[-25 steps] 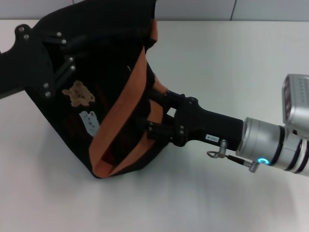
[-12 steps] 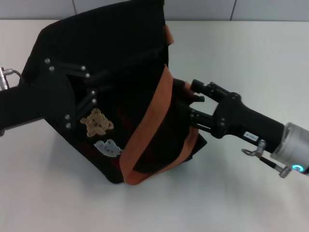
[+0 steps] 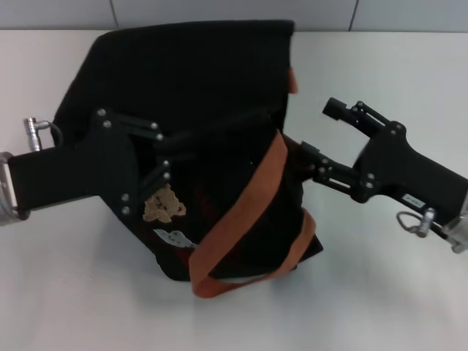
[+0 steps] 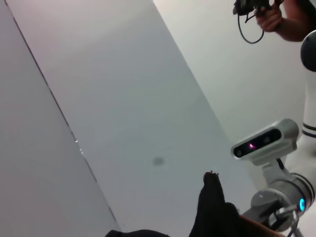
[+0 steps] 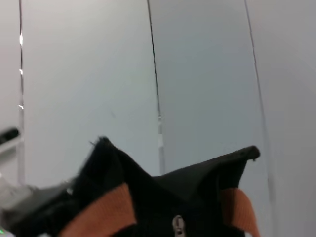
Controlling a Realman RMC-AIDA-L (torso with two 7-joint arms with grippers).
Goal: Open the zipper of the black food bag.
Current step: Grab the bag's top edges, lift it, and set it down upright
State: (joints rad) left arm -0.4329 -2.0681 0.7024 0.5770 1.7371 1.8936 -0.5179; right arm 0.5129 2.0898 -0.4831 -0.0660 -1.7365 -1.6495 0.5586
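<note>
- The bag (image 3: 212, 131) stands upright on the white bench (image 3: 380, 292), its bear patch (image 3: 164, 205) and white label (image 3: 172, 238) facing me, one orange strap (image 3: 248, 212) looped across its near side.
- My left tool (image 3: 164, 157) is pressed onto the bag's side just above the bear patch. Its fingers merge with the black fabric, so I cannot tell whether it grips cloth or only bears down.
- My right tool (image 3: 311, 139) sits at the bag's right edge beside the strap, released: one finger (image 3: 344, 111) stands clear in the air, the other reaches toward the fabric, and nothing shows between them.
- The zipper is not traceable from the head view. In the right wrist view the silver pull tab (image 5: 177, 226) hangs at the bag's top edge between two strap ends, directly ahead of my right tool.
- Judgement on progress: I see no parted seam or opening anywhere on the bag, and the tab is not in my grasp. I rate the opening as not yet begun.
- Outstanding, as I judge it: seat the right tool on the tab, hold the bag steady with the left, then draw the zip along the top edge.
</note>
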